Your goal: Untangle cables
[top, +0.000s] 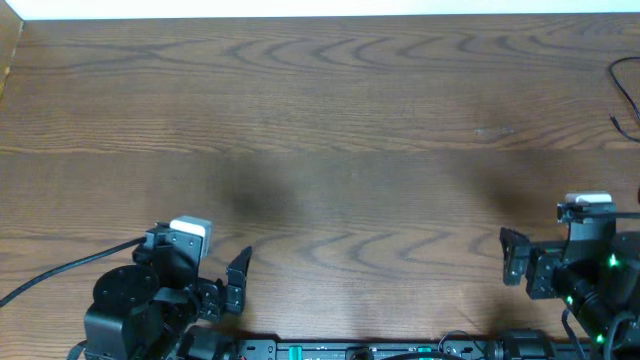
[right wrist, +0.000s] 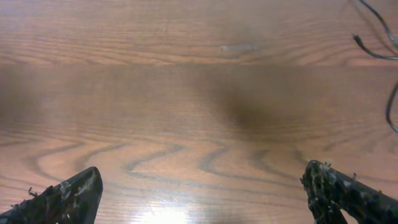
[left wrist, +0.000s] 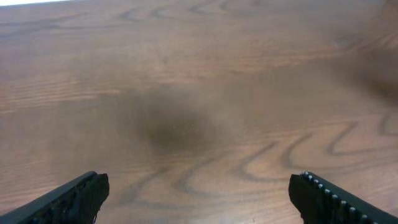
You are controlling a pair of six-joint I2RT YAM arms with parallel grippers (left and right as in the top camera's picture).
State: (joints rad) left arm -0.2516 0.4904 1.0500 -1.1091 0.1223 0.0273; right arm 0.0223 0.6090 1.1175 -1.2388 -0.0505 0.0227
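Table (top: 330, 110): mid-brown wood with darker wavy, looping grain lines and two soft dark smudges of shade; a white strip runs along its far edge. Left gripper (left wrist: 199, 183): matt black fingers, one showing a ridged, toothed edge. Right gripper (right wrist: 202, 174): black fingers flecked with pale specks. Wrist camera blocks (top: 190, 230): white to light grey. Right arm (top: 590, 285): black, with small green lights. Left arm cable (top: 70, 265): black. Thin black cord (right wrist: 357, 40): dark against the brown.
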